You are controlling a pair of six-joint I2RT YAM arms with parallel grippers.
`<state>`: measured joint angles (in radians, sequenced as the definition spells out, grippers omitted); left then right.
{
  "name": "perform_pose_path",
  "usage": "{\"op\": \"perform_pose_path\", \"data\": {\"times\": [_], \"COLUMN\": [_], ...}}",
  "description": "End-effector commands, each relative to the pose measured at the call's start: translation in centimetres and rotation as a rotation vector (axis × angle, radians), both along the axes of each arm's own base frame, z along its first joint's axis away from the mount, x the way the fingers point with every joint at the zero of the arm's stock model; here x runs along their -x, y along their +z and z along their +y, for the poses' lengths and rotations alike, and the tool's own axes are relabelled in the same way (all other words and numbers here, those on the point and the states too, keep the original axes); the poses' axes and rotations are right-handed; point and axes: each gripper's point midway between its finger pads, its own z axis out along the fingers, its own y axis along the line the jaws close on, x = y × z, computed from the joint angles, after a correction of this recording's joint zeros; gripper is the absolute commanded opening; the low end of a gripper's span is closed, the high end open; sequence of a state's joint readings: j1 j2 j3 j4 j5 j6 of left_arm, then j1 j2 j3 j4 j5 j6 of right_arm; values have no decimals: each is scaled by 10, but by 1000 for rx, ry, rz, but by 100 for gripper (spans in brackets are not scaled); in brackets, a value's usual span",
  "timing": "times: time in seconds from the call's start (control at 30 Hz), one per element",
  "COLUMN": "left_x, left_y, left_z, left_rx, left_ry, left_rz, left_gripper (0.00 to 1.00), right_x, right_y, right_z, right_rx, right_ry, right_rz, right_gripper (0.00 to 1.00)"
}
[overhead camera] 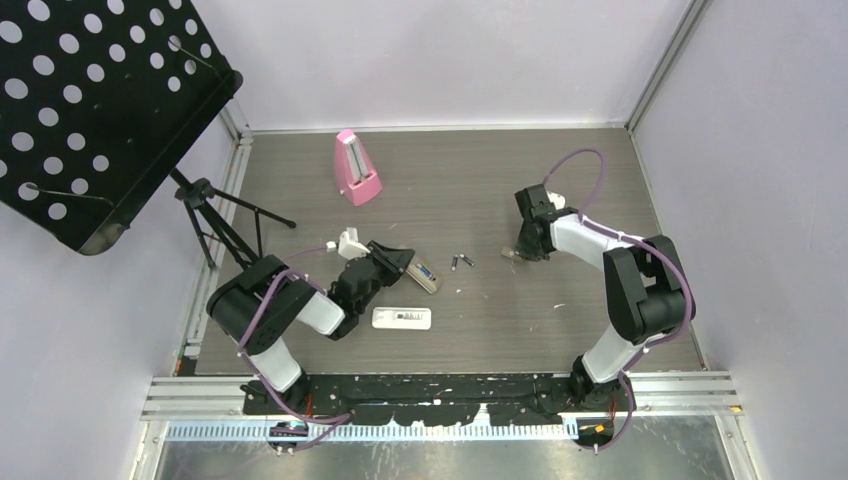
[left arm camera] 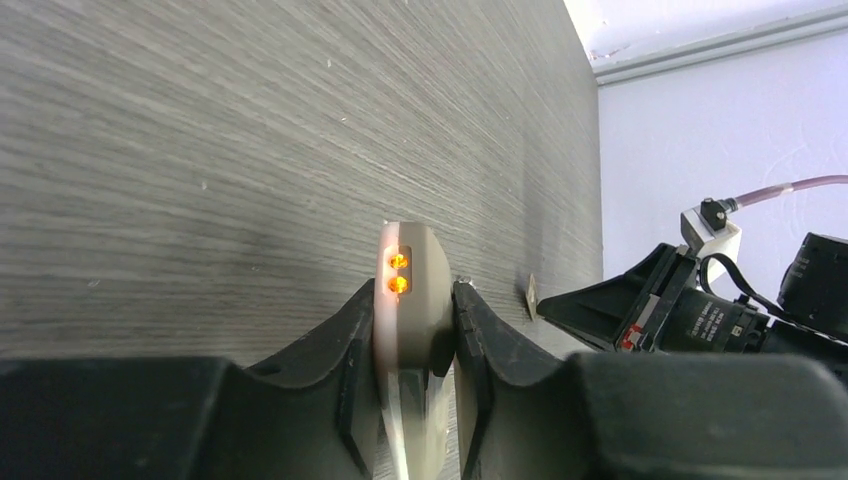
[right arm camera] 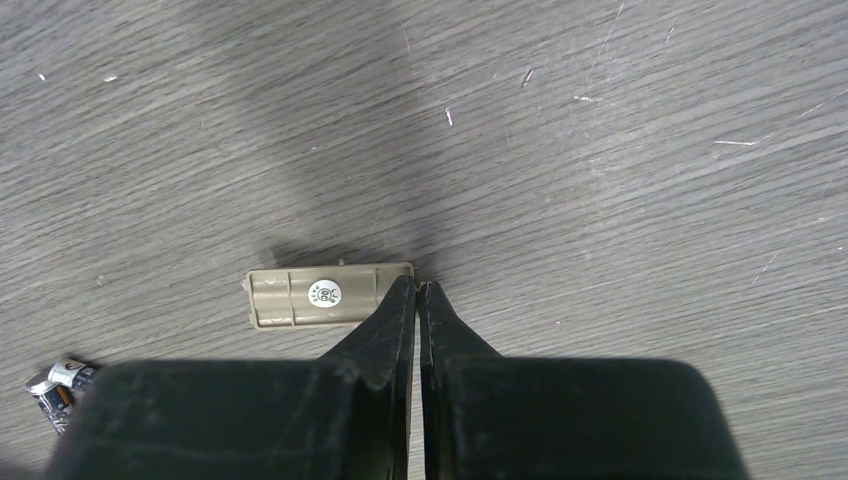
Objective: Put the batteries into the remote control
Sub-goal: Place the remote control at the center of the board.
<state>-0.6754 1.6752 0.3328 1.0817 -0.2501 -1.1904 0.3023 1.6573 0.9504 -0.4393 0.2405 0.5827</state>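
My left gripper [overhead camera: 405,262] is shut on the sides of a beige remote control [overhead camera: 427,276], low over the table. In the left wrist view the remote's front end [left arm camera: 405,290], with two orange lights, sits between the fingers. Two dark batteries [overhead camera: 461,262] lie on the table just right of the remote, and they also show in the right wrist view [right arm camera: 58,386]. A bright blue battery is in view in the remote's open compartment. My right gripper [overhead camera: 519,251] is shut on the right end of a beige battery cover [right arm camera: 315,297], its tips on the table.
A white remote [overhead camera: 402,318] lies face up near the front, below the left gripper. A pink metronome [overhead camera: 355,168] stands at the back. A music stand on a tripod [overhead camera: 215,215] stands at the table's left edge. Walls enclose the table.
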Motion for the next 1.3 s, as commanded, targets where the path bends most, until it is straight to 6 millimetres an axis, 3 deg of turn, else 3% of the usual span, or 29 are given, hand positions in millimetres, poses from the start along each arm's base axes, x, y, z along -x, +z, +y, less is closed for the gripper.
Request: {"op": "perform_pose_path", "data": {"times": [0.0, 0.13, 0.2, 0.33, 0.5, 0.67, 0.87, 1.03, 1.13, 1.27], "left_x": [4, 21, 30, 30, 37, 49, 63, 69, 77, 86], "left_y": [-7, -28, -28, -7, -12, -14, -11, 16, 34, 82], "left_z": [17, 32, 38, 42, 47, 65, 76, 76, 71, 53], "left_rx": [-36, -104, -202, -253, -285, -343, -340, -350, -306, -176], "left_ry": [103, 182, 222, 252, 264, 311, 292, 219, 148, 5], "left_rz": [-6, 155, 204, 182, 248, 318, 327, 267, 222, 41], "left_gripper": [31, 40, 47, 61, 73, 87, 90, 91, 93, 92], "right_x": [2, 4, 5, 5, 7, 10, 15, 20, 24, 38], "right_y": [3, 6, 8, 11, 19, 36, 63, 89, 112, 134], "right_z": [3, 2, 2, 5, 11, 16, 29, 60, 91, 126], "right_rx": [-37, -43, -50, -70, -108, -153, -248, -426, -571, -649], "right_ry": [-24, -38, -42, -44, -44, -32, -11, 89, 199, 314], "right_rz": [-17, -27, -33, -41, -51, -79, -134, -180, -220, -241], "right_gripper": [1, 1, 1, 1, 1, 1, 1, 1, 1, 1]}}
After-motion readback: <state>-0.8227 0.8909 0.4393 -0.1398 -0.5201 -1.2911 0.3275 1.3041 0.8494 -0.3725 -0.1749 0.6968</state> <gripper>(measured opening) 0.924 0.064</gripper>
